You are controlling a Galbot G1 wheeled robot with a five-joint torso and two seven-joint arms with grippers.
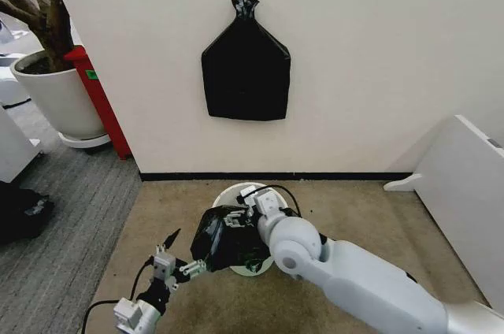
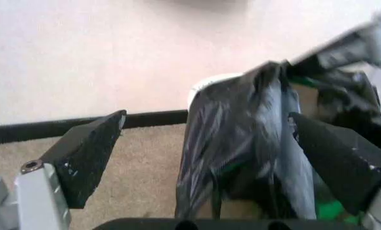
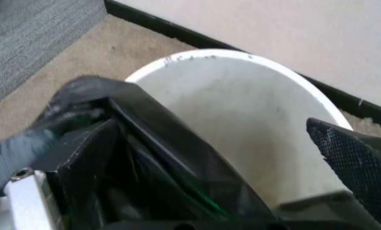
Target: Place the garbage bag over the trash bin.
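Note:
The cream-white trash bin [image 1: 227, 191] stands on the tan mat close to the wall, its inside showing in the right wrist view [image 3: 241, 110]. The glossy black garbage bag [image 1: 223, 239] hangs bunched over the bin's near-left side. My right gripper [image 1: 237, 219] is above the bin with its fingers spread wide [image 3: 209, 125]; the bag [image 3: 146, 163] drapes over one finger while the other finger [image 3: 360, 165] is bare. My left gripper [image 1: 179, 252] is open just left of the bag, and the bag [image 2: 241, 153] hangs between its fingers [image 2: 88, 158], with the bin rim [image 2: 207, 85] behind.
A flat black bundle with a knotted neck [image 1: 246, 66] hangs on the wall above the bin. A large white plant pot [image 1: 55, 98] and a red stand [image 1: 98, 94] are at the far left. A white panel [image 1: 465, 184] lies to the right. Grey carpet [image 1: 55, 263] borders the mat.

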